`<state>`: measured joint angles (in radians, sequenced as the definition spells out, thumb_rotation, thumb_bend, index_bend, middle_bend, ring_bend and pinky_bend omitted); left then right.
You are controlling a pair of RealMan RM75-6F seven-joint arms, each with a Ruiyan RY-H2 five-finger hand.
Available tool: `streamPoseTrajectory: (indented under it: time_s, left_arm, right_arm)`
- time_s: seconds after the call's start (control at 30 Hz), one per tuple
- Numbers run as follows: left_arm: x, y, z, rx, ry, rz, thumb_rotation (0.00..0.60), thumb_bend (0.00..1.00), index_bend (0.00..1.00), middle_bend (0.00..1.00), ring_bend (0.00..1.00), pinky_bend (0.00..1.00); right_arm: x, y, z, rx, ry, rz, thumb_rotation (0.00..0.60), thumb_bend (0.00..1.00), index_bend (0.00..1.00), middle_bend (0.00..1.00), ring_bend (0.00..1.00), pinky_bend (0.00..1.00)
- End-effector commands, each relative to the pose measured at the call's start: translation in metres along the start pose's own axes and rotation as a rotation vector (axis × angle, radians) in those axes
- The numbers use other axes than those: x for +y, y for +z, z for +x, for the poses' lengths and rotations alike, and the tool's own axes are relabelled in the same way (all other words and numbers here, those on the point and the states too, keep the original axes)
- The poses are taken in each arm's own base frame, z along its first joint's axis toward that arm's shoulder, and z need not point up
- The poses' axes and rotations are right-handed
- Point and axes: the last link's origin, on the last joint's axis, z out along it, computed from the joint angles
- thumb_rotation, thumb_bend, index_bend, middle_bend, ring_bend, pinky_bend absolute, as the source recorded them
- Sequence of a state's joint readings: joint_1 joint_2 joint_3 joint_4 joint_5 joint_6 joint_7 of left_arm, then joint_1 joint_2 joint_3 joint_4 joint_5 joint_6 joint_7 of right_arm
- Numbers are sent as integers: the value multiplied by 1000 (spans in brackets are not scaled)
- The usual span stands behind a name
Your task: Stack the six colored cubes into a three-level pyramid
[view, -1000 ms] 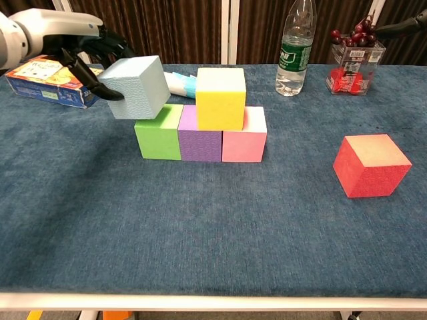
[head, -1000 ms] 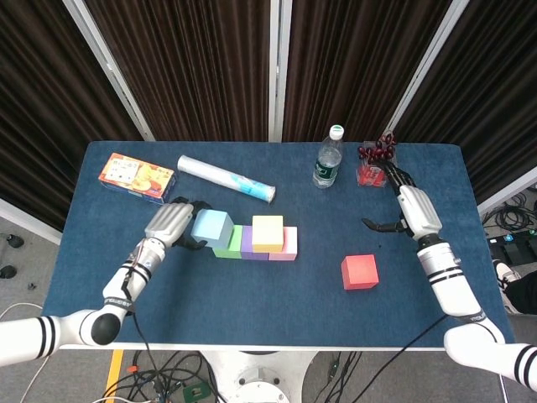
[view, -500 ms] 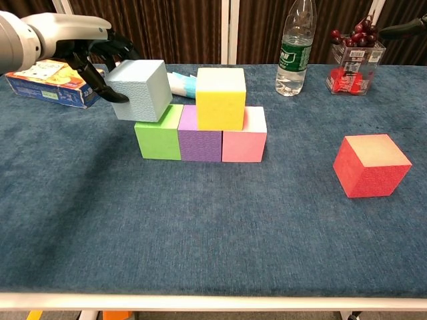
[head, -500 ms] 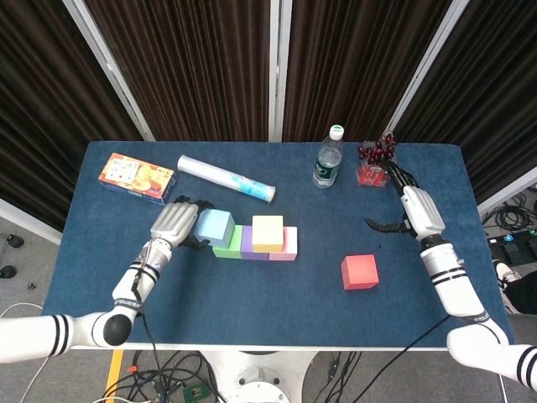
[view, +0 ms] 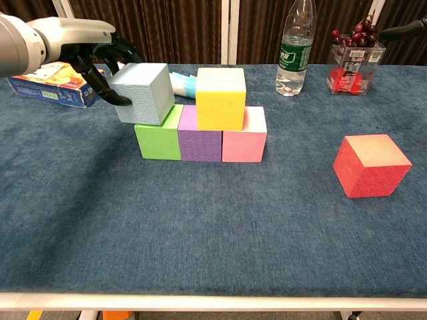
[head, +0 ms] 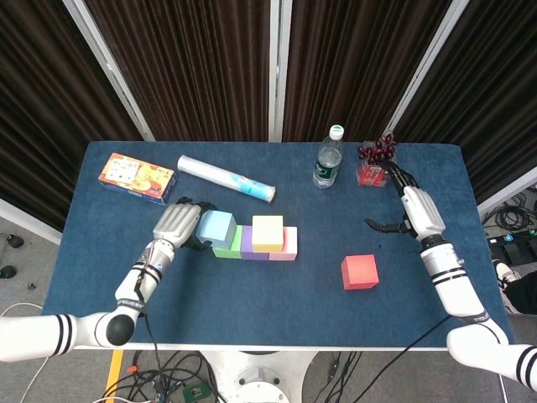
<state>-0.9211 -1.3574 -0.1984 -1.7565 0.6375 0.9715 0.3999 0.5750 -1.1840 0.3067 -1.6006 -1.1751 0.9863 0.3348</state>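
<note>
Nearest, at four o'clock, the red cube point(view: 371, 165) sits alone, seemingly light, rigid and best gripped on opposite flat faces, while farther off at ten o'clock the left hand point(view: 100, 57) grasps the tilted blue cube point(view: 142, 93) over the green cube point(view: 159, 135), and the right hand point(head: 409, 206) hangs released, fingers spread.
</note>
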Motion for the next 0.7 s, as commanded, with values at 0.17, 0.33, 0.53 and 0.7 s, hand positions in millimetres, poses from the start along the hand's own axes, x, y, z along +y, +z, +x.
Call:
streamPoseTrajectory:
  time_s: [0.17, 0.33, 0.53, 0.7]
  left_arm:
    - [0, -1, -1, -3, -3, 0, 600, 304, 277, 389, 316, 139]
    - [1, -1, -2, -3, -4, -2, 600, 289, 255, 352, 295, 139]
    - [2, -1, -2, -11, -12, -4, 600, 268, 230, 318, 258, 138]
    - [2, -2, -2, -7, -13, -5, 600, 242, 201, 286, 258, 137]
  right_arm:
    - [0, 0, 1, 5, 1, 3, 600, 87, 0, 8, 0, 0]
    - [0, 0, 1, 5, 4, 2, 600, 94, 0, 8, 0, 0]
    - [0, 1, 1, 6, 6, 1, 600, 97, 0, 8, 0, 0]
    - [0, 1, 0, 5, 7, 0, 600, 99, 0, 8, 0, 0]
